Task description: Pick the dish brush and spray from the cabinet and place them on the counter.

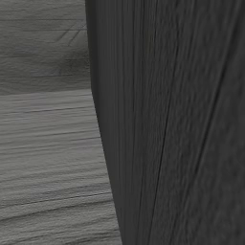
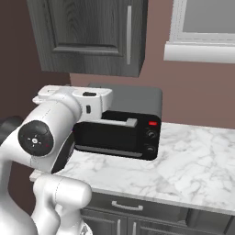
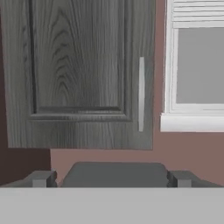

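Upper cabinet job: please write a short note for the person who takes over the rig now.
Gripper: open, holding nothing, facing the dark grey wood-grain upper cabinet door.
Door: shut; its silver vertical handle is at the right edge, untouched.
Below stand the black microwave and the white marble counter.
Done: nothing yet.
Left: open the door, take out brush and spray, place both on the counter.
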Robot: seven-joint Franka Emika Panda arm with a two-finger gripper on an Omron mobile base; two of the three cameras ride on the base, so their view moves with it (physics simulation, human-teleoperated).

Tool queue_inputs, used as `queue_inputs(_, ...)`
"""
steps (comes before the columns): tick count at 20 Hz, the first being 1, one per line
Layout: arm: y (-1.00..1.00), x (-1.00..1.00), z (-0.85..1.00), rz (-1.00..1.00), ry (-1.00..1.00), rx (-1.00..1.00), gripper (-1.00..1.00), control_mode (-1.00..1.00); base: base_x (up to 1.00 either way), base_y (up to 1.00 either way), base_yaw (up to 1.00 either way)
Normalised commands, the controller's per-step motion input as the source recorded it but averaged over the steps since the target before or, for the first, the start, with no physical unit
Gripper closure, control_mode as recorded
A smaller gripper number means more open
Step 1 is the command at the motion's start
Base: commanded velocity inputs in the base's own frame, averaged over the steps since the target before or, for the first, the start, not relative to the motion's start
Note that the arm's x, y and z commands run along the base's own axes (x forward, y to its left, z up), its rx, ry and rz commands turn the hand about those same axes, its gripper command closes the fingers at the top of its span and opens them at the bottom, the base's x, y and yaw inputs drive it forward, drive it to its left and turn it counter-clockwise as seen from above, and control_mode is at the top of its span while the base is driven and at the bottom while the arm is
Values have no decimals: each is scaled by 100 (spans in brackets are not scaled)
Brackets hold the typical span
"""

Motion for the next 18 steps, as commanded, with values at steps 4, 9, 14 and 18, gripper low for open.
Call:
queue_inputs(4, 0, 0, 9, 0, -18, 0, -100, -100, 0, 0, 0)
queue_inputs(9, 0, 2, 9, 0, -16, 0, -100, -100, 0, 0, 0)
queue_inputs(14, 0, 9, 17, 0, -3, 0, -100, -100, 0, 0, 0)
queue_inputs(18, -2, 13, 22, 0, 0, 1, -100, -100, 0, 0, 0)
